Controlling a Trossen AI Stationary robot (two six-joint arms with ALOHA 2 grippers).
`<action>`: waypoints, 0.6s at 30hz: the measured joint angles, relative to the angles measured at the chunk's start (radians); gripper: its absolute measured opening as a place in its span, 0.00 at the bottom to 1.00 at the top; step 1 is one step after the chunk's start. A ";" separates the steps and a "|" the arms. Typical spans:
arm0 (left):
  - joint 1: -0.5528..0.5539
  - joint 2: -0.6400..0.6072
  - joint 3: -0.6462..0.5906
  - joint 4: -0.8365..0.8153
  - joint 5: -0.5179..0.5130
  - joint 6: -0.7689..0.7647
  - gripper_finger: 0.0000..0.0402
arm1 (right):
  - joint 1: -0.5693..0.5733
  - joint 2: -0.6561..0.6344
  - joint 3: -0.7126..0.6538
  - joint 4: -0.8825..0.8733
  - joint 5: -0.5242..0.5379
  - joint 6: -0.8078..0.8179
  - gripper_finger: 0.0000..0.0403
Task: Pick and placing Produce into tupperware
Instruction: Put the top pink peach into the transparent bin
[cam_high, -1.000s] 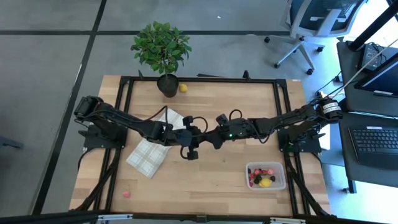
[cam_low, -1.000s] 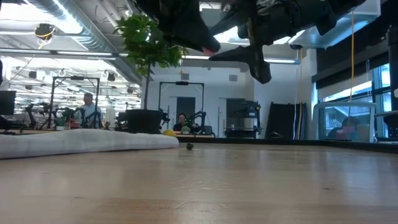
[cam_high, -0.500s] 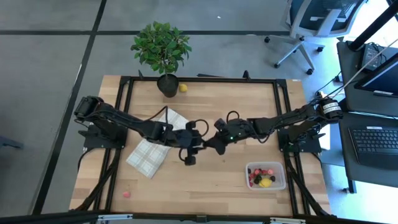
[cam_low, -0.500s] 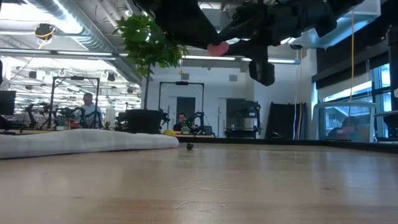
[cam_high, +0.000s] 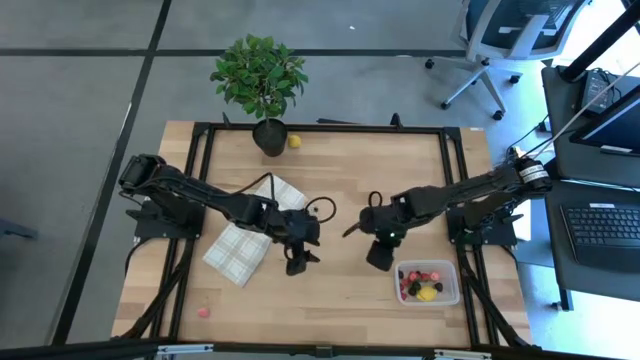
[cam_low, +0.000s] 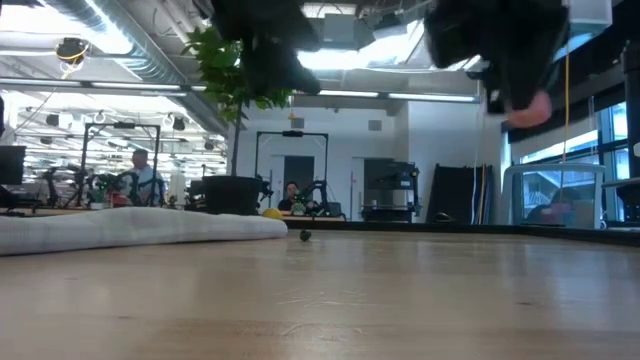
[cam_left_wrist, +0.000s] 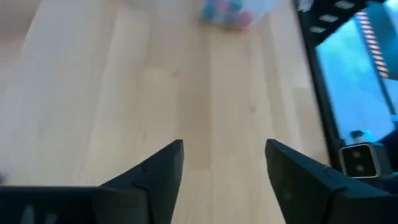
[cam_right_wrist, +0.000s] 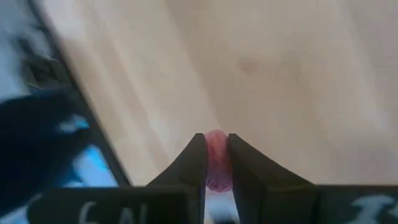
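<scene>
Since the earlier frame the right gripper has swung from mid-table to beside the tupperware, fingers clamped on a pink strawberry piece. The left gripper, fingers apart and empty, hangs near the plaid cloth. This looks like the carry step; next the piece needs positioning over the tub and releasing.

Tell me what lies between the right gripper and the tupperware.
Nothing: in the high view the right gripper, shut on a pink fruit piece, hangs just beside the tupperware, with only a short stretch of bare table between them.

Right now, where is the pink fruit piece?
The pink fruit piece is pinched in the right gripper, above the table just left of the tupperware in the high view.
</scene>
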 joint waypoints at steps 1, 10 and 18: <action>0.000 0.000 0.000 -0.015 -0.016 -0.015 0.56 | 0.015 0.000 0.038 -0.080 0.021 -0.003 0.13; -0.001 0.001 -0.001 -0.046 -0.078 -0.087 0.60 | 0.287 0.001 0.256 -0.520 0.202 0.295 0.13; -0.003 0.002 -0.001 -0.045 -0.078 -0.088 0.59 | 0.474 -0.003 0.124 -0.462 0.214 0.560 0.13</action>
